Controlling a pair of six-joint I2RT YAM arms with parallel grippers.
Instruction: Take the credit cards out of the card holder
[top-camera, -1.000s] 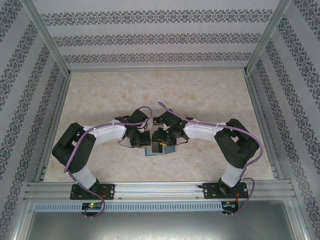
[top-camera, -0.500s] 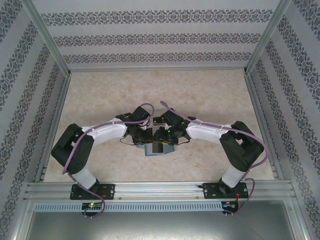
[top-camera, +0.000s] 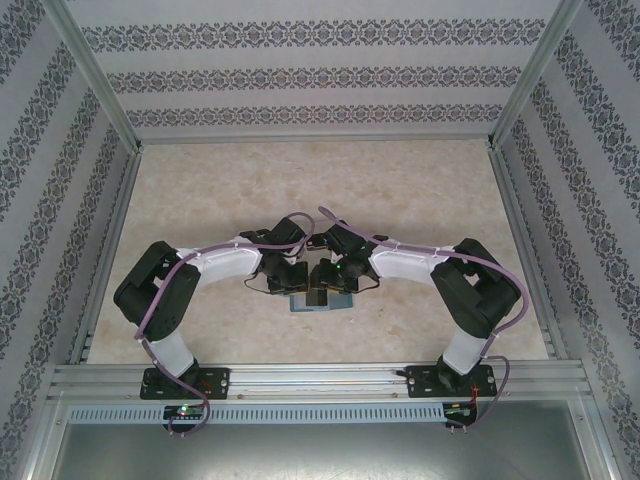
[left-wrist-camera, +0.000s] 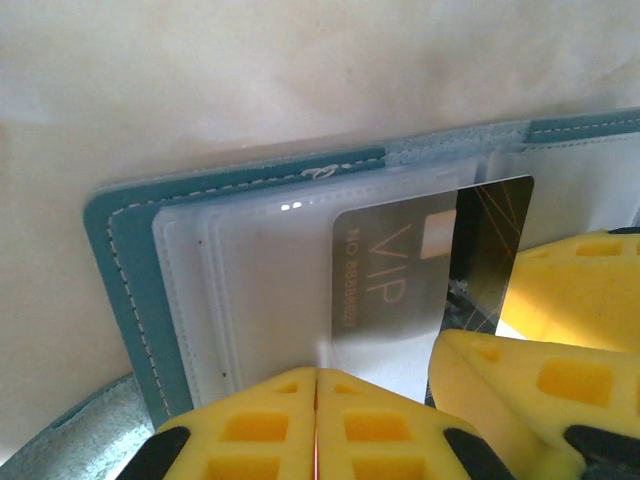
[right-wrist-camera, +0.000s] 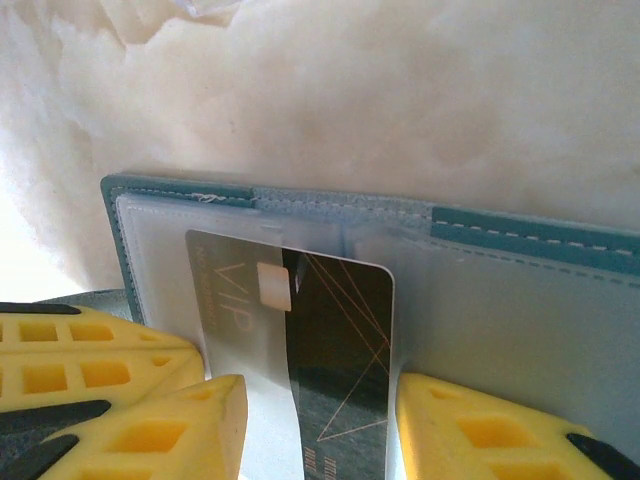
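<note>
Straddling the glossy credit card, right hand spread; left hand pressed together.

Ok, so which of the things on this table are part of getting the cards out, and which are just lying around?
Part of the job:
- card holder, open flat
- VIP card, partly out of its clear sleeve
- left fingers, shut over the holder's clear pocket
- right fingers, apart either side of the card

Just there:
- table
- purple cables on the arms
</note>
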